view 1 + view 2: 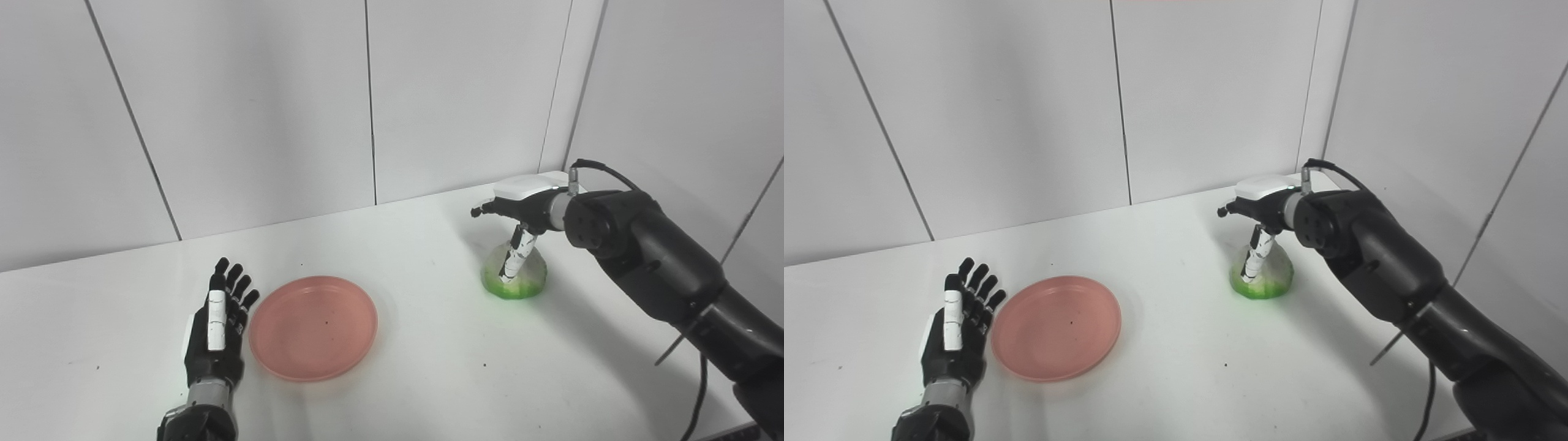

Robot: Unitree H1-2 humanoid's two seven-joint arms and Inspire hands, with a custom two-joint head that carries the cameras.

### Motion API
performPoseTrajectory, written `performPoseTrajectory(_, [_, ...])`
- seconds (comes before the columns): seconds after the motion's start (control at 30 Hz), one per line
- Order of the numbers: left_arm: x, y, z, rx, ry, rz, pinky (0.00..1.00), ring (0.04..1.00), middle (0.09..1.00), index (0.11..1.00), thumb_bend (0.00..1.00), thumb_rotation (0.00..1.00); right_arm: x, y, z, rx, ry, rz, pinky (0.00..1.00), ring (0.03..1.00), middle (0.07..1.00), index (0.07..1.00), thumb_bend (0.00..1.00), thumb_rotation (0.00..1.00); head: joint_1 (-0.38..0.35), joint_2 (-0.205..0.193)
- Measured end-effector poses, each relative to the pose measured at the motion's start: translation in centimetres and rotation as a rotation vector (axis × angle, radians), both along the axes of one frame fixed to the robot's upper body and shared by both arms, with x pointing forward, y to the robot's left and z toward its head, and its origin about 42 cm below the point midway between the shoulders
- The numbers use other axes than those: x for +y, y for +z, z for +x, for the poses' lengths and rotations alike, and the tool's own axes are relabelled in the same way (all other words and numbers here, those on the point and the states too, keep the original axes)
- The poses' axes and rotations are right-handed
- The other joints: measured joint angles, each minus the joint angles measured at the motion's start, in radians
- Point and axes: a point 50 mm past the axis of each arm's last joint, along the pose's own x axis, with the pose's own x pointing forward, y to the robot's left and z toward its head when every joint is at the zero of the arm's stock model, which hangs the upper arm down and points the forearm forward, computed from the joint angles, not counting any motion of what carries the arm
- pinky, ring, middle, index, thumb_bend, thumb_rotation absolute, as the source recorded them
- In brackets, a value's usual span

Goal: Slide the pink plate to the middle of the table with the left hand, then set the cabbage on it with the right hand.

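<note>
Pink and round, the plate (313, 327) lies flat on the white counter (429, 367) left of centre, just right of the left hand (215, 334), whose straight fingers point toward the far wall, holding nothing. The green-and-white cabbage (514, 274) sits far right, green end down. The right hand (520, 211) is directly above it, one finger reaching down its near side; whether it grips, I cannot tell.

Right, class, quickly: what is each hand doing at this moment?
Left hand: open, fingers spread, beside the pink plate, holding nothing.
Right hand: over the cabbage, fingers reaching down on it; grasp cannot be told.
</note>
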Motion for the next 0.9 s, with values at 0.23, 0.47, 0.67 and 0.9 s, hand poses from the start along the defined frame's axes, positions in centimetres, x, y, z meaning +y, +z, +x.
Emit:
performPoseTrajectory(0.23, [0.0,0.0,0.0,-0.001,0.002,-0.001,0.9,0.949,0.953,0.952,0.93,0.82,-0.4,0.2,1.0,0.111,-0.036,0.016,0.71,0.864,0.949,0.9,1.0,0.23,0.002,0.0])
performPoseTrajectory(0.47, [0.0,0.0,0.0,0.006,0.0,-0.005,0.91,0.951,0.954,0.949,0.93,0.82,-0.5,0.0,1.4,0.172,-0.045,0.012,0.69,0.873,0.959,0.904,1.0,0.23,0.002,0.005])
performPoseTrajectory(0.67, [0.1,0.0,-0.1,0.006,0.0,-0.003,0.89,0.951,0.957,0.96,0.92,0.83,-0.5,-0.1,1.5,0.195,-0.048,0.005,0.69,0.889,0.973,0.894,1.0,0.22,0.0,0.005])
performPoseTrajectory(0.9, [0.1,0.0,-0.1,0.006,-0.002,-0.003,0.91,0.955,0.964,0.959,0.92,0.83,-0.7,-0.1,1.6,0.203,-0.062,-0.014,0.72,0.91,0.983,0.899,1.0,0.22,0.0,0.008])
